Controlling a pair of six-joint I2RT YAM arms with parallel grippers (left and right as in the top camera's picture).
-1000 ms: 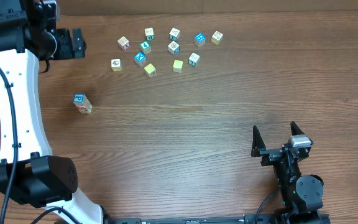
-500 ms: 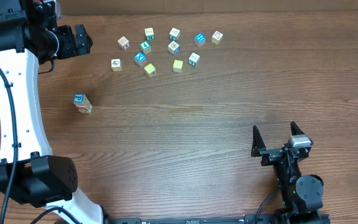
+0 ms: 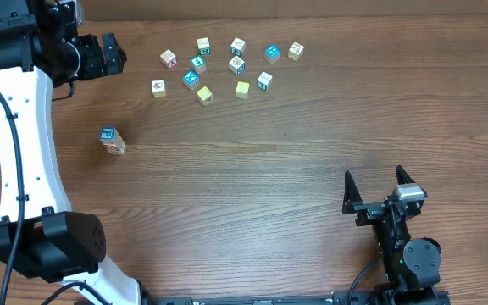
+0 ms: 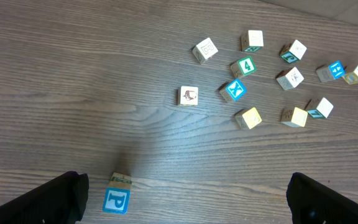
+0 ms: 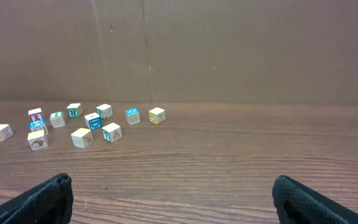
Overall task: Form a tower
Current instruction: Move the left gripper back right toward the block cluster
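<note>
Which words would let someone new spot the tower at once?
Start at the cluster of loose cubes near the far edge of the table, then move left and toward the near side. The tower stands alone there. It is the only stack of cubes, and its top face is blue with a white P.

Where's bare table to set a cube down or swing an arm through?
Free: the wide table between the tower and the right gripper, nearer than the loose cubes; also the strip right of them. Crowded: that cube cluster at the far edge.
</note>
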